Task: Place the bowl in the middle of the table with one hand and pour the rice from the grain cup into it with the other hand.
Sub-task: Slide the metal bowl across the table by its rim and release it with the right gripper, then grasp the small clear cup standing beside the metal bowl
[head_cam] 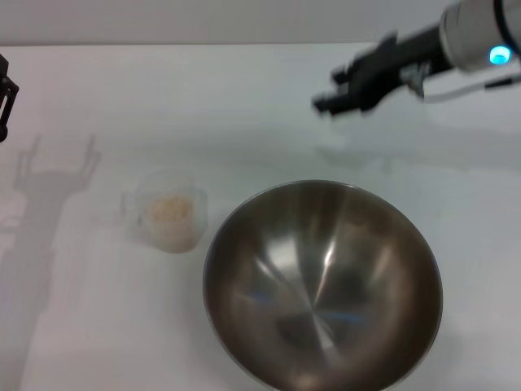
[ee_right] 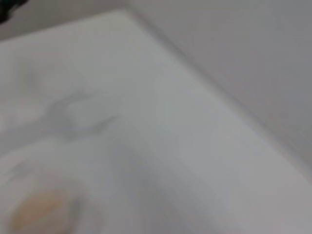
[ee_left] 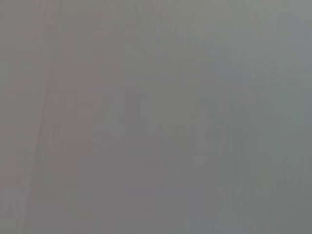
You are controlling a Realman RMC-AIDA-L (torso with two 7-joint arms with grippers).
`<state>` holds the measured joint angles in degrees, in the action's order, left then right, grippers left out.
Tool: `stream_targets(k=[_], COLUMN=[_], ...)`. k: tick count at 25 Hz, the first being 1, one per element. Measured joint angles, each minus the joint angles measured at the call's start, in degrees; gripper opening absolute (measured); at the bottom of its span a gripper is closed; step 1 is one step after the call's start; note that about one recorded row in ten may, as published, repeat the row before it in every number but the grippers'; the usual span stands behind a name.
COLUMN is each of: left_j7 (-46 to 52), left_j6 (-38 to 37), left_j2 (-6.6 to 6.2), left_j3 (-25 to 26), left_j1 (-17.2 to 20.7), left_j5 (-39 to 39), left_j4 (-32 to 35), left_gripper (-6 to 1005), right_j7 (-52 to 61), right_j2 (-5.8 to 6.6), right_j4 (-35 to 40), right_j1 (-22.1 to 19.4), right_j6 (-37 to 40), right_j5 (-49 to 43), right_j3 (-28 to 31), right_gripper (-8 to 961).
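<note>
The large round stainless-steel mixing bowl (head_cam: 323, 285) sits upright on the plain white worktop (head_cam: 98, 326), toward the near edge and a little right of centre in the head view. Its shiny brushed grey inside shows only reflections, with no grains in it.

Just beside the bowl on the robot's left stands the small translucent clear plastic grain cup (head_cam: 170, 210), upright, apart from the bowl's rim by a narrow strip of bare worktop. Its handle seems to point away from the bowl, toward the left. Inside it lies a loose heap of pale beige rice (head_cam: 169, 209). In the right wrist view a blurred beige patch that may be the same rice (ee_right: 39, 214) shows at one corner, on the white worktop (ee_right: 161, 122), whose edge runs diagonally across the picture.

The right gripper (head_cam: 332, 94), black and held out on a dark arm with a white link and a lit blue ring, hangs in the air above the far side of the worktop, beyond the bowl and well apart from it. It holds nothing; its fingers look slightly parted, though motion blur makes this uncertain.

The left gripper (head_cam: 5, 90) shows only as a dark sliver at the left edge of the head view, well apart from the cup. Its fingers are spread. Its forked shadow falls on the worktop left of the cup. The left wrist view shows only a plain grey blur.
</note>
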<state>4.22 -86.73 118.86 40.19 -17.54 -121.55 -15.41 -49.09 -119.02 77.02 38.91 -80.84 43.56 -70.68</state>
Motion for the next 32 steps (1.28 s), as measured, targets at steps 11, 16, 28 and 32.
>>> stream_targets(k=[11,16,28,32], left_j7=[0.0,0.0,0.38,1.37], left_j6=[-0.11,-0.59,-3.0,-3.25], left_j2=[-0.03,-0.03,0.06,0.05], left_j3=[0.24,0.22,-0.61,-2.21], left_j1=[0.48,0.41,0.8,1.78], left_j5=[0.01,-0.18,-0.53,-0.51], left_j4=[0.0,-0.15,-0.24,-0.24], left_gripper=[840,840,840,840], right_j7=[-2.38,-3.68,27.01,44.88], right_j2=[-0.32,-0.63,-0.41,-0.46], right_j4=[4.51,2.26,-32.77,-46.29], right_j1=[-12.53,-20.03,-20.3,-20.0], right_j6=[46.76,80.18,147.43,156.29], right_j5=[-1.53,-1.78,-2.04,-2.63], right_j3=[-14.67,-26.88,-48.7,-49.08], right_gripper=[502,502,502,502])
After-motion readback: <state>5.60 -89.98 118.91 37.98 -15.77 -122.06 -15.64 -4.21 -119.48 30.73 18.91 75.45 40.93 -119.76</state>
